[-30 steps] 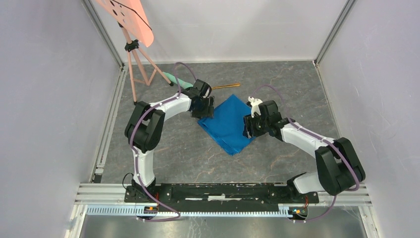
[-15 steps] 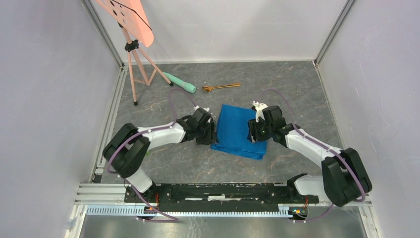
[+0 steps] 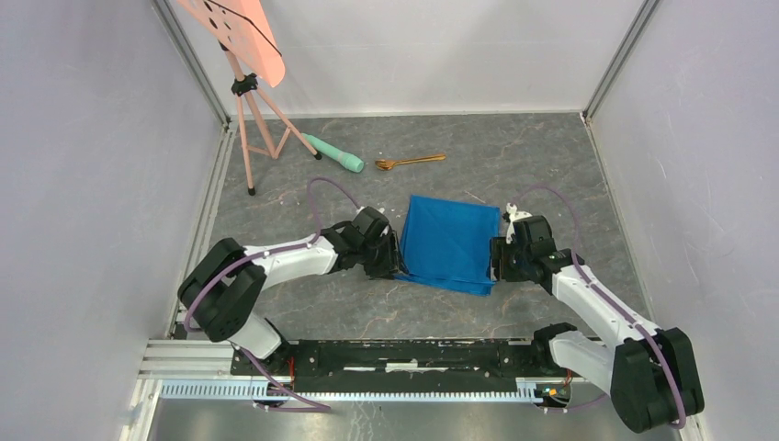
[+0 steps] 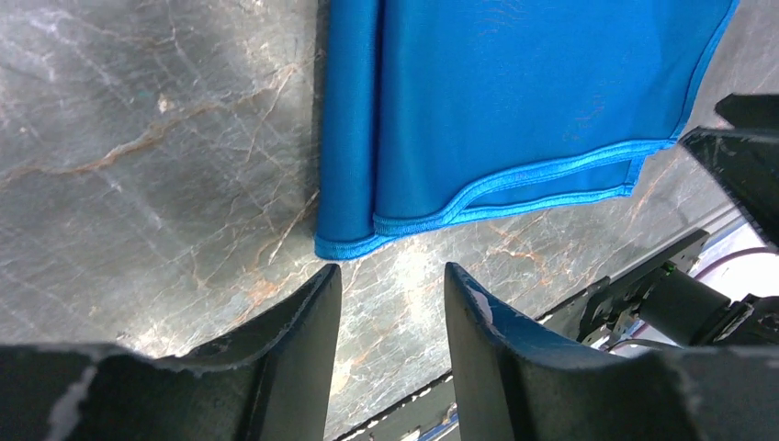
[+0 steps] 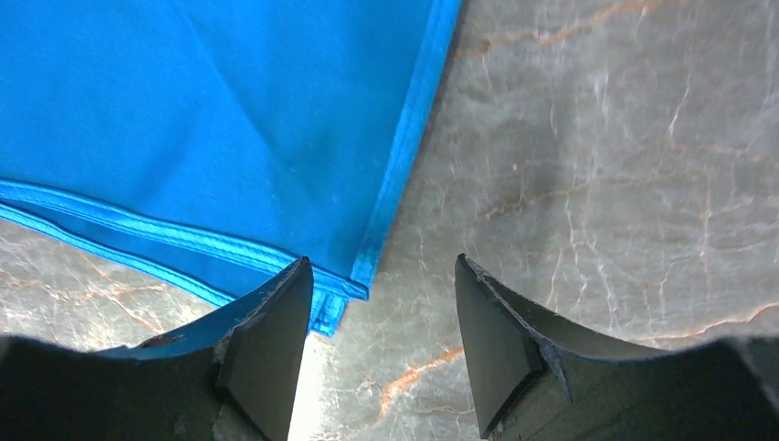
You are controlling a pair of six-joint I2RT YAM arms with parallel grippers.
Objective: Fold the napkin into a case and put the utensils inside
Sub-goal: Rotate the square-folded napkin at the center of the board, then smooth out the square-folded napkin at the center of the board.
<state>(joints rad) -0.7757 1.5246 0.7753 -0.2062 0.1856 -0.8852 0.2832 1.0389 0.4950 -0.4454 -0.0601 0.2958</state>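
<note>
Napkin (image 3: 450, 241), bright blue, folded over into a flat layered rectangle, lying on the grey marbled tabletop (image 3: 349, 303) between the two arms and a little beyond their bases. Two hemmed edges stacked along the near side, the upper layer set slightly back from the lower, plain in both wrist views. Broad rather than narrow, with smooth cloth and only faint creases.

Left gripper (image 4: 393, 268) low at the napkin's near left corner. Fingers (image 4: 294, 340) parted, only bare stone in the gap, the cloth corner just beyond the tips and not pinched. Right gripper (image 5: 381, 260) low at the near right corner, also parted. Hem corner lying in that gap, close against one finger (image 5: 266, 349); cannot tell whether touching it, but not clamped.

Copper-gold spoon (image 3: 411, 162) out on the bare tabletop toward the far side, well apart from the napkin and outside its layers, bowl to the left and handle running right. Only this one utensil clear enough to name. Mint-green cylinder (image 3: 335, 154) lying near the spoon's bowl, angled away toward the far left. Pink tripod (image 3: 260, 124) standing at the far left corner, carrying a tilted salmon panel (image 3: 234, 32) with a few small holes. Pale grey walls (image 3: 92, 184) on three sides.
</note>
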